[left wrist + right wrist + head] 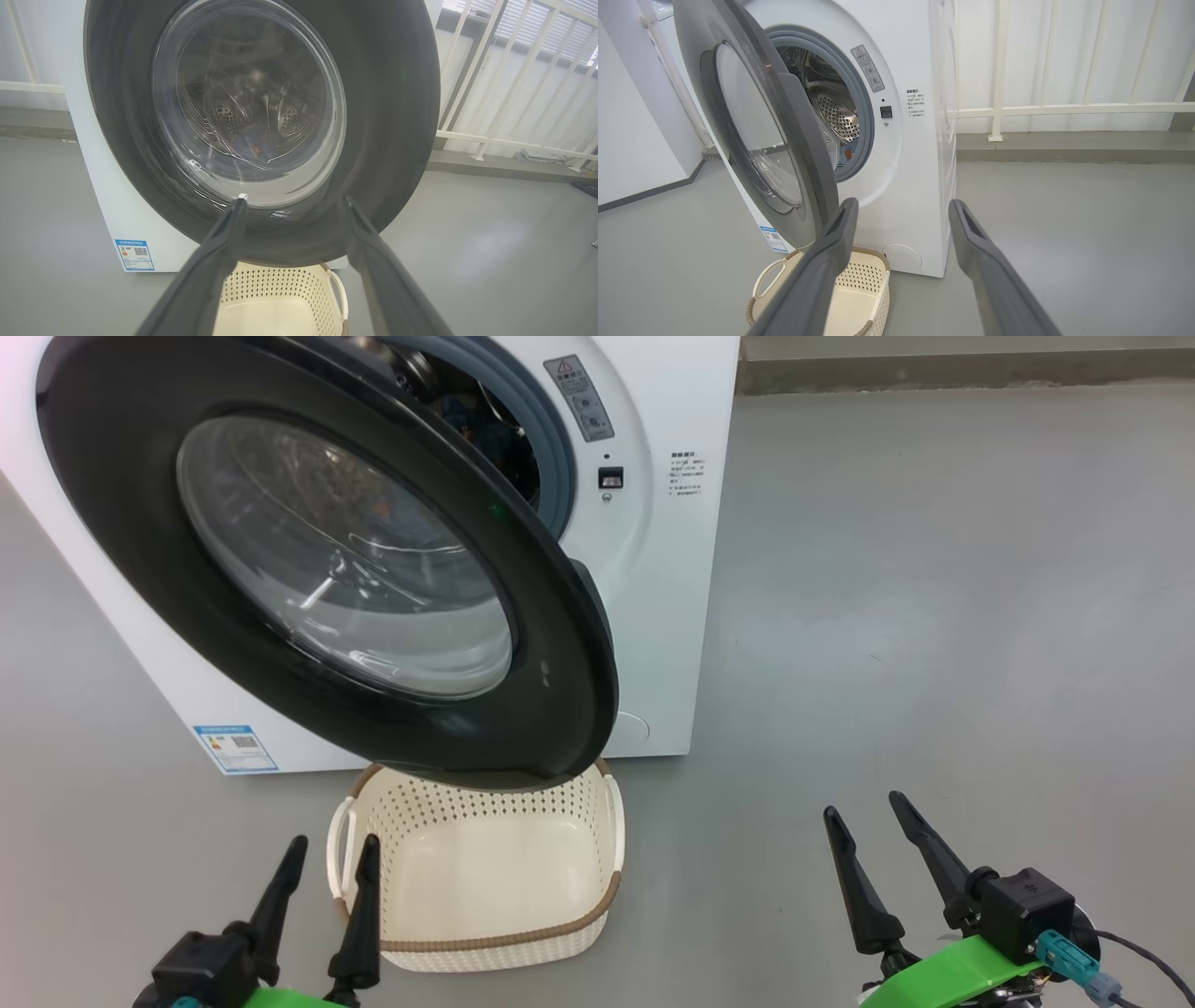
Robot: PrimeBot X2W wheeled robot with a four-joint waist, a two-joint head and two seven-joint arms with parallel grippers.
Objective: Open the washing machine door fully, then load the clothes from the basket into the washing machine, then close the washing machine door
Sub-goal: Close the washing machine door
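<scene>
The left gripper [334, 845] sat at seven o'clock in the head view, its two fingers spread and holding nothing, tips just beside the near-left corner of the basket [509, 938]. The right gripper [864, 807] sat at five o'clock, likewise spread and empty, well apart from everything, over bare floor [934, 616]. The basket lay at six o'clock between them with nothing in it, its far end tucked under the lower rim of the door [345, 560]. Blue cloth with an orange patch, probably the clothes [252, 145], showed through the glass low in the drum. From that, loading looked finished and closing the door looked like the step in hand. The door hung ajar, hinged at the nine o'clock side of the washing machine [653, 569], its free edge standing out toward three o'clock with a wedge of gap behind it. The left wrist view faced the glass squarely, which suited a flat push. The open floor ran wide from one to four o'clock, so the right arm had room. The tight spot was at six o'clock, where the door's bottom edge passed close over the basket rim.
</scene>
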